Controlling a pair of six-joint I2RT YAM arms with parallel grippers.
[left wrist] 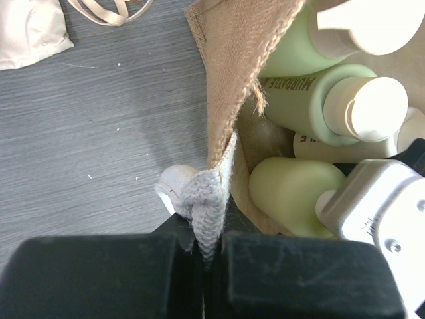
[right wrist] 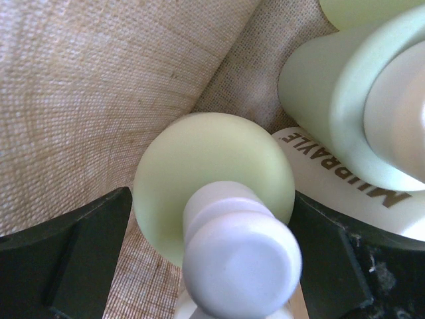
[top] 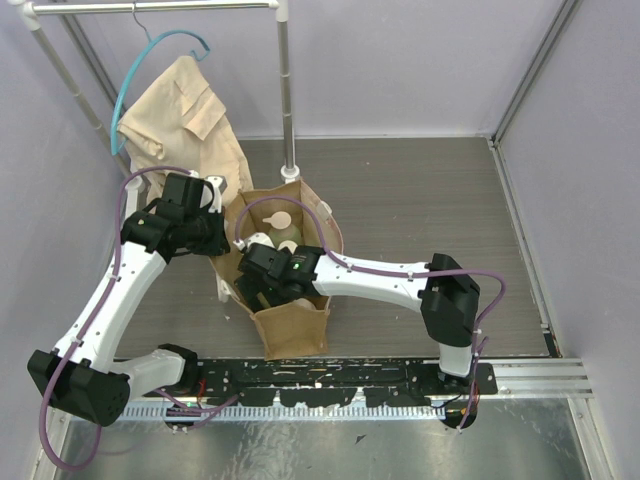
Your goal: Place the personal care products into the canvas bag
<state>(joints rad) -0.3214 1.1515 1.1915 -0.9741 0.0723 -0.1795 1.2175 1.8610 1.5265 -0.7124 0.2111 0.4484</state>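
Cream cap [right wrist: 239, 256] of an olive-green bottle [right wrist: 212, 166] fills the right wrist view. The bottle stands upright inside the canvas bag [top: 292, 335], against its woven wall. A second green bottle [left wrist: 312, 100], a third green bottle [left wrist: 292, 40] and a pale labelled bottle [right wrist: 345, 179] crowd just beside it. The right gripper [right wrist: 211, 226] reaches down into the bag, its fingers spread either side of the olive-green bottle and close against it; whether they press it cannot be told. The left gripper [left wrist: 202, 256] is clamped tight on the bag's whitish strap handle [left wrist: 207, 206] at the rim. The bag stands on a grey wood-grain table [top: 420, 190], near a beige shirt [top: 185, 120] on a teal hanger [top: 160, 50].
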